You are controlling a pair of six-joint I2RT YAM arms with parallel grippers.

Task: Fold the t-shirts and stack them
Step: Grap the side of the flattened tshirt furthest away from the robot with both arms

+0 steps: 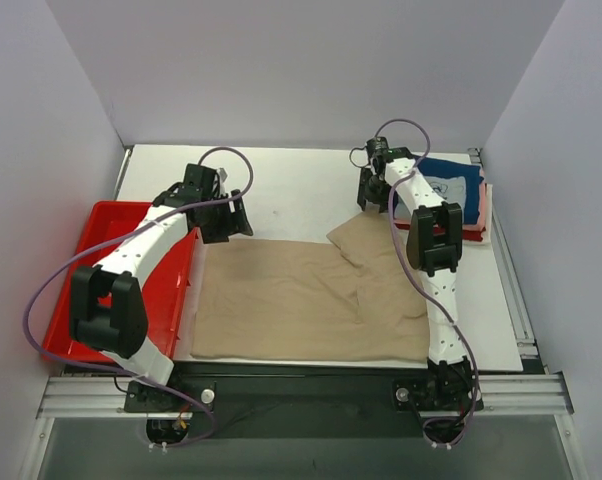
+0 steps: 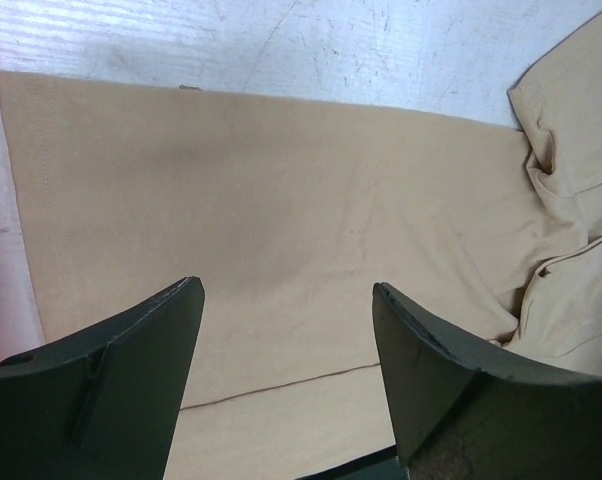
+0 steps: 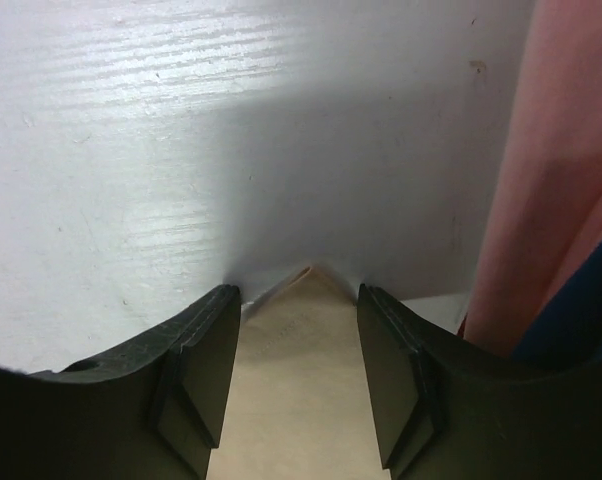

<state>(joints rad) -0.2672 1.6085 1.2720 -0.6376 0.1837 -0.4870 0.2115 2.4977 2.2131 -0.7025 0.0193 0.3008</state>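
The tan t-shirt (image 1: 301, 300) lies spread flat on the table, with a sleeve rumpled at its far right corner (image 1: 356, 235). My left gripper (image 1: 229, 222) is open above the shirt's far left edge; the left wrist view shows cloth (image 2: 281, 220) between the fingers. My right gripper (image 1: 373, 200) is open just above the sleeve corner (image 3: 306, 340), which shows between its pads, not gripped. A stack of folded shirts sits at the far right: navy with white print (image 1: 451, 185) on top, pink (image 1: 483, 210) and red (image 1: 471, 234) below.
A red plastic tray (image 1: 106, 250) sits at the table's left edge under the left arm. White walls close in the back and sides. The pink shirt edge (image 3: 556, 170) shows close on the right in the right wrist view.
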